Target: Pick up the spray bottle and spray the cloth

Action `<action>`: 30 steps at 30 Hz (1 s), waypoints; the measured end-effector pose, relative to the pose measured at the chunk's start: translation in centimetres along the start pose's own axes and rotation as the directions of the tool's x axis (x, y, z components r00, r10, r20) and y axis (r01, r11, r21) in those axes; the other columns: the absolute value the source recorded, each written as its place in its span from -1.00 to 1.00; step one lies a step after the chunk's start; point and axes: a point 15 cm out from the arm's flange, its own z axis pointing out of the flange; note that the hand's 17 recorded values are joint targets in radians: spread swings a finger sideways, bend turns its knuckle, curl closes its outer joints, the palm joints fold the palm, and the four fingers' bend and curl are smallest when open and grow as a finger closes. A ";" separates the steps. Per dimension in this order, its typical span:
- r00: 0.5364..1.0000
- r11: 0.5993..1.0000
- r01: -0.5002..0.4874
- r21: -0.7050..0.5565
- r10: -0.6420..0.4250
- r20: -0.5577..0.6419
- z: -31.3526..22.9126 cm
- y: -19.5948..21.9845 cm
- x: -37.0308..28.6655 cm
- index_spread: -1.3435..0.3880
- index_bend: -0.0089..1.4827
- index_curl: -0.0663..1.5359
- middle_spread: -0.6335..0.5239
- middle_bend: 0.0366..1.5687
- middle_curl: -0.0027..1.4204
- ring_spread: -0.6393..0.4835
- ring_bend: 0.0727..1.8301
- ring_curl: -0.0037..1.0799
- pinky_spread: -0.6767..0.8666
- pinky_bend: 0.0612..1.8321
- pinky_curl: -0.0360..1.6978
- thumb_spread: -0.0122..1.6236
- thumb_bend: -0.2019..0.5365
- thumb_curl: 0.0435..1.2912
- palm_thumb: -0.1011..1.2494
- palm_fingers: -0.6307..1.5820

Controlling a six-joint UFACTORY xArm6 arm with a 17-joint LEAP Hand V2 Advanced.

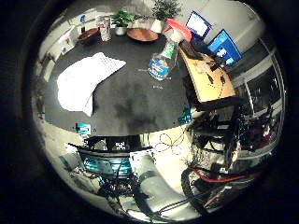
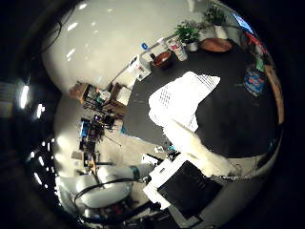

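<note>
A white cloth lies crumpled on a rectangular black table, near one side; the right thumb side palm view also shows it. The spray bottle, clear with a blue label and a red top, stands on the same table at the opposite side, away from the cloth; it shows small in the right thumb side palm view. My hand is high above the table, far from both. One white finger reaches into that view straight, with nothing in it.
A wooden desk with two monitors stands beside the table. A round wooden bowl stands on the black table, and potted plants stand beyond it. The arm's base and stand are at the table's near edge.
</note>
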 end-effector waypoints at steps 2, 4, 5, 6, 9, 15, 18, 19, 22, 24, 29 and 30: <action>1.000 1.000 0.004 -0.005 -0.004 -0.002 0.0 0.2 0.1 0.38 -0.74 -0.48 0.43 -0.81 -0.60 0.71 -0.74 -0.62 0.77 -0.15 -0.83 0.29 -0.52 -0.31 0.05 -0.13; 1.000 1.000 0.009 -0.004 -0.009 -0.002 -0.1 0.2 0.1 0.37 -0.74 -0.48 0.42 -0.81 -0.60 0.72 -0.73 -0.61 0.77 -0.15 -0.83 0.29 -0.52 -0.31 0.05 -0.13; 1.000 1.000 0.011 -0.002 -0.011 -0.003 -0.4 0.4 0.2 0.36 -0.74 -0.48 0.42 -0.81 -0.61 0.72 -0.72 -0.61 0.77 -0.14 -0.83 0.29 -0.52 -0.31 0.05 -0.13; 1.000 1.000 0.013 -0.004 -0.013 -0.003 -0.7 0.7 0.2 0.36 -0.74 -0.48 0.42 -0.81 -0.61 0.72 -0.72 -0.61 0.78 -0.14 -0.83 0.29 -0.52 -0.31 0.05 -0.13; 1.000 1.000 0.023 -0.007 -0.023 -0.015 -2.2 1.6 0.6 0.35 -0.74 -0.49 0.43 -0.80 -0.60 0.72 -0.71 -0.60 0.78 -0.13 -0.83 0.29 -0.52 -0.31 0.05 -0.13; 0.999 1.000 0.030 0.010 -0.030 -0.030 -2.9 1.4 1.0 0.35 -0.74 -0.49 0.43 -0.80 -0.59 0.72 -0.70 -0.60 0.77 -0.13 -0.83 0.29 -0.52 -0.31 0.04 -0.13; 0.998 0.999 0.035 0.030 -0.034 -0.044 -3.7 0.9 1.2 0.34 -0.74 -0.49 0.43 -0.80 -0.59 0.72 -0.70 -0.61 0.78 -0.11 -0.82 0.28 -0.52 -0.31 0.05 -0.13; 0.998 0.998 0.036 0.042 -0.034 -0.051 -4.2 0.7 1.4 0.34 -0.74 -0.50 0.43 -0.80 -0.59 0.72 -0.70 -0.61 0.78 -0.11 -0.82 0.28 -0.52 -0.31 0.05 -0.13; 0.996 0.996 0.030 0.078 -0.024 -0.085 -5.3 0.2 2.5 0.34 -0.75 -0.50 0.43 -0.80 -0.59 0.71 -0.69 -0.61 0.78 -0.10 -0.83 0.27 -0.53 -0.32 0.04 -0.12; 0.994 0.995 0.016 0.099 -0.006 -0.106 -5.8 -0.1 3.4 0.33 -0.75 -0.50 0.41 -0.80 -0.59 0.70 -0.68 -0.61 0.78 -0.10 -0.83 0.27 -0.53 -0.32 0.03 -0.12; 0.986 0.989 -0.020 0.146 0.044 -0.163 -6.9 -0.9 6.4 0.33 -0.75 -0.51 0.40 -0.80 -0.58 0.69 -0.67 -0.61 0.78 -0.06 -0.82 0.26 -0.53 -0.33 0.00 -0.12; 0.982 0.987 -0.029 0.157 0.057 -0.178 -7.2 -1.1 7.2 0.33 -0.75 -0.51 0.40 -0.80 -0.58 0.69 -0.67 -0.62 0.78 -0.06 -0.83 0.26 -0.53 -0.33 0.00 -0.12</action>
